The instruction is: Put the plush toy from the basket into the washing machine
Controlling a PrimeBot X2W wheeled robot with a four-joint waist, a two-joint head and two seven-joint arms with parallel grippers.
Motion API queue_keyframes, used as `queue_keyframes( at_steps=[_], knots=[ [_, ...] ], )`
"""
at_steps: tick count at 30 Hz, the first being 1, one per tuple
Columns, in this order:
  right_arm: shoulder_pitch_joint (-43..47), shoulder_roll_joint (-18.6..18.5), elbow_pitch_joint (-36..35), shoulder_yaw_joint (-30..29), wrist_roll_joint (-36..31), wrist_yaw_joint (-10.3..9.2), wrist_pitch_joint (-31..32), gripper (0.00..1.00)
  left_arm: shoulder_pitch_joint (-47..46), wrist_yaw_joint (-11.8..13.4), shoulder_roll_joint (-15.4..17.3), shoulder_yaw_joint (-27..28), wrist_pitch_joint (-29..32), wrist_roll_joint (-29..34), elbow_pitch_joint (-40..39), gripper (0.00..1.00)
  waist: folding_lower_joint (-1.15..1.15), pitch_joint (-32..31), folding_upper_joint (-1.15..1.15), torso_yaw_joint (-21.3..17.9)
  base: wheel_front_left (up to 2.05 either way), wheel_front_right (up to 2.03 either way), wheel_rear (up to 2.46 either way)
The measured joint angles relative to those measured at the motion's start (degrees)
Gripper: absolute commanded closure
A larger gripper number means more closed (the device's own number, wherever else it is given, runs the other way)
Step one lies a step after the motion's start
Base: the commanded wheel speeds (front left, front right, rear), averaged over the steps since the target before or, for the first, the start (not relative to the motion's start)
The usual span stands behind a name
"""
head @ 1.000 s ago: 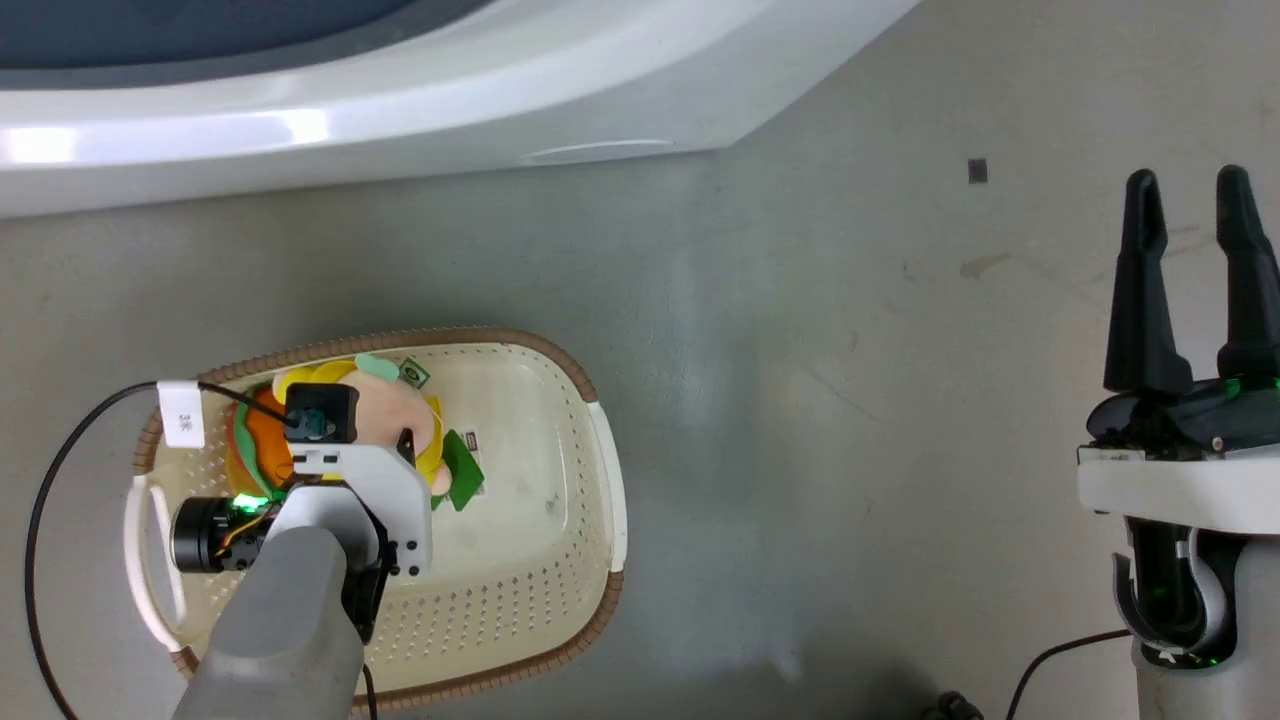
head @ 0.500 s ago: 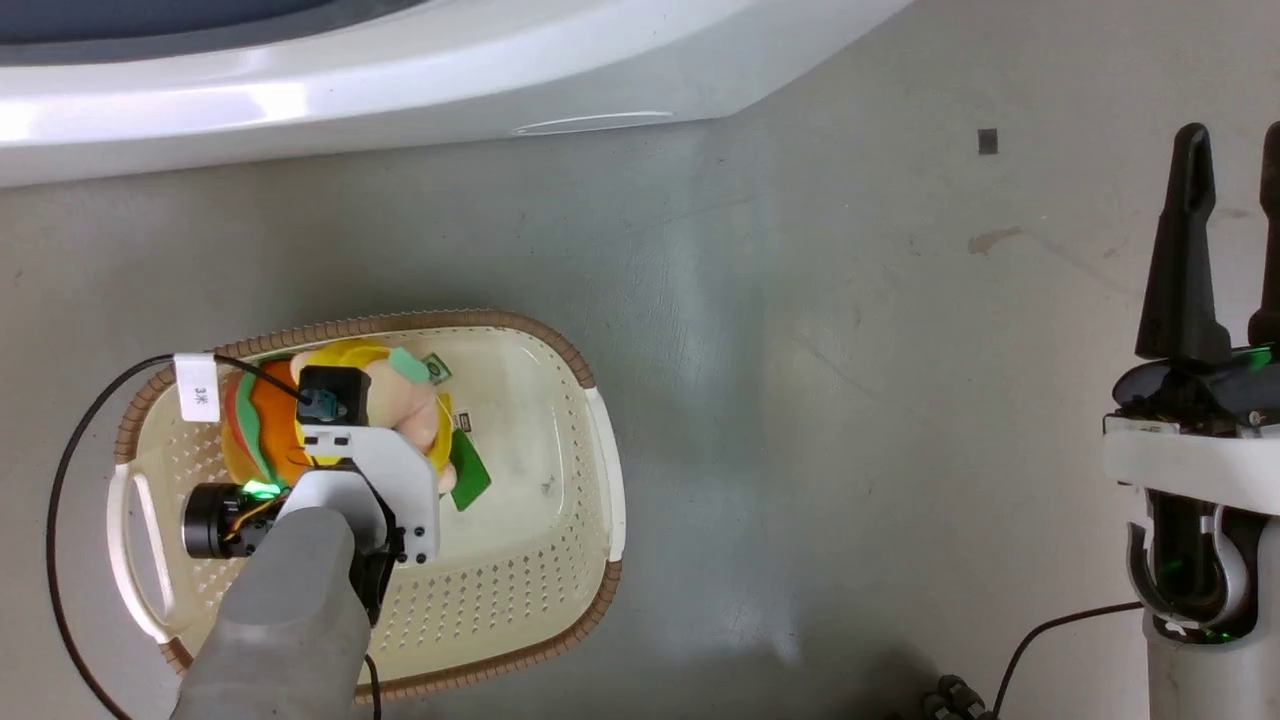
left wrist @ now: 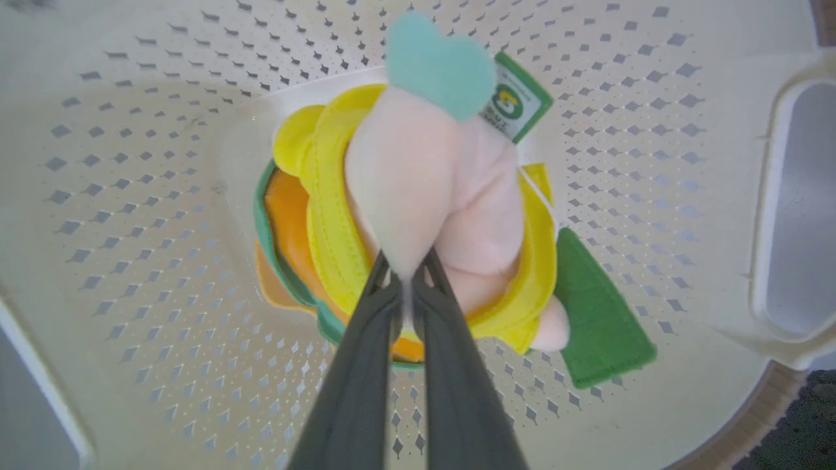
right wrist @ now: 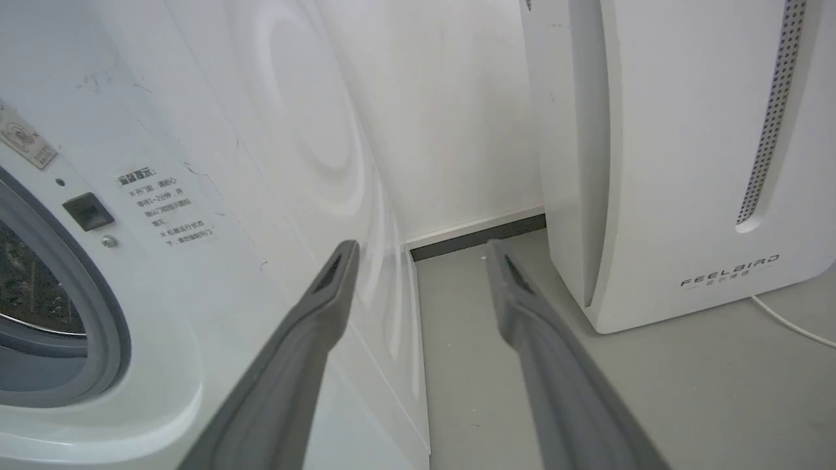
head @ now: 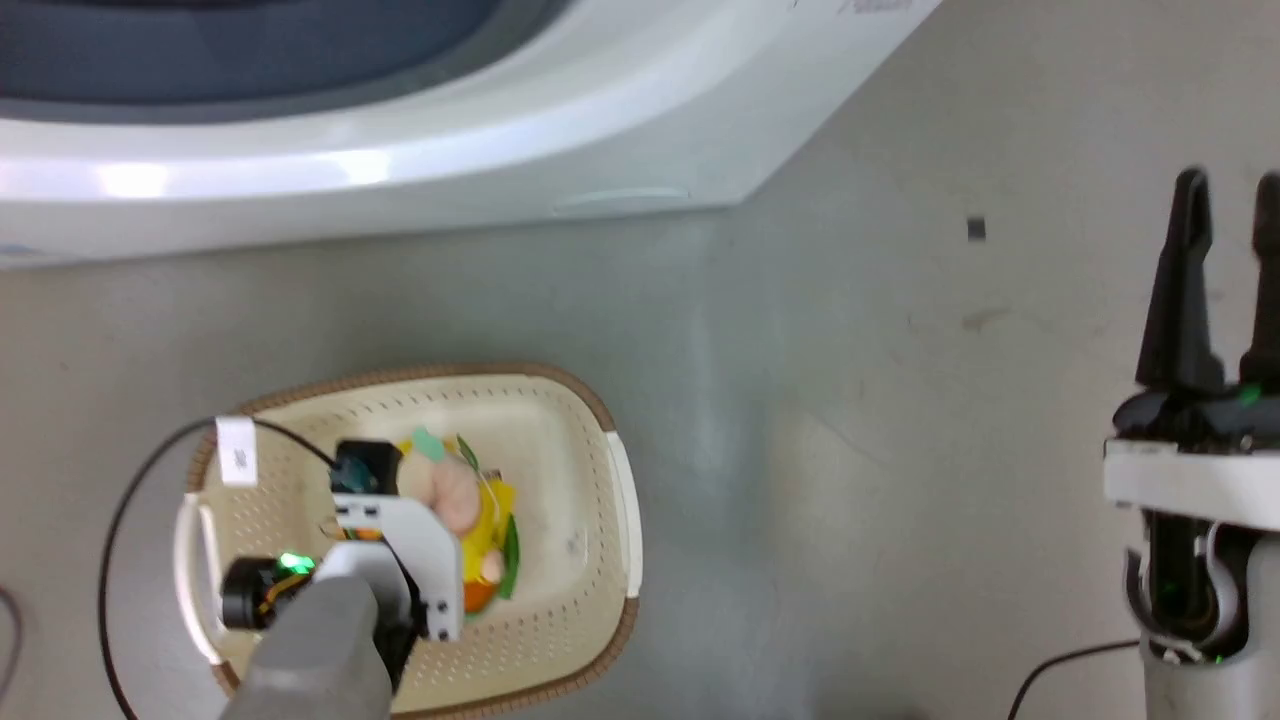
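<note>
soft rounded plush toy (left wrist: 457,196), perforated cream plastic basket (left wrist: 150,170)

Left arm (head: 310,650) lower left: grey forearm, white wrist bracket (head: 420,550) with dark screws, black camera block (head: 365,465), green LED (head: 292,562), thin black cable (head: 103,600) with white tag (head: 236,452). Right gripper (head: 1230,190) at right edge: long dark tapered fingers, black base, white collar (head: 1190,480)

Left pincer (left wrist: 406,266) pinched closed; right pincer (right wrist: 421,248) spread wide.
</note>
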Motion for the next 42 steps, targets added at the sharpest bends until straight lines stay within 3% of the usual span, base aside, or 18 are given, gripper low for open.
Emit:
queue_keyframes(
  at_steps=[9, 22, 32, 42],
  knots=[
    [5.28, 0.00, 1.91, 0.00, -0.52, 0.00, -0.01, 0.00, 4.67, -2.96, -1.52, -3.08, -5.36, 0.58, 0.32, 1.00, -0.01, -9.54, 0.00, 1.90, 0.00, 0.00, 0.00],
    [12.04, 0.00, 2.91, -0.44, -1.40, 0.00, -0.01, 0.00, 10.12, -4.57, -2.79, -4.02, -12.82, -0.80, -2.54, 1.00, -0.01, -22.65, 0.00, 5.71, 0.00, 0.00, 0.00],
    [15.13, 0.00, 2.60, -1.02, -1.83, 0.00, -0.01, 0.00, 12.82, -2.91, -2.19, -1.19, -13.26, -0.65, -20.86, 1.00, -0.02, -28.10, 0.00, 7.86, 0.00, 0.00, 0.00],
    [14.91, 0.00, 2.07, -0.98, -1.81, 0.00, -0.01, 0.00, 14.15, 0.44, -1.52, 6.13, -13.26, 1.43, -36.93, 1.00, -0.01, -26.50, 0.00, 6.89, 0.00, 0.00, 0.00]
  ],
)
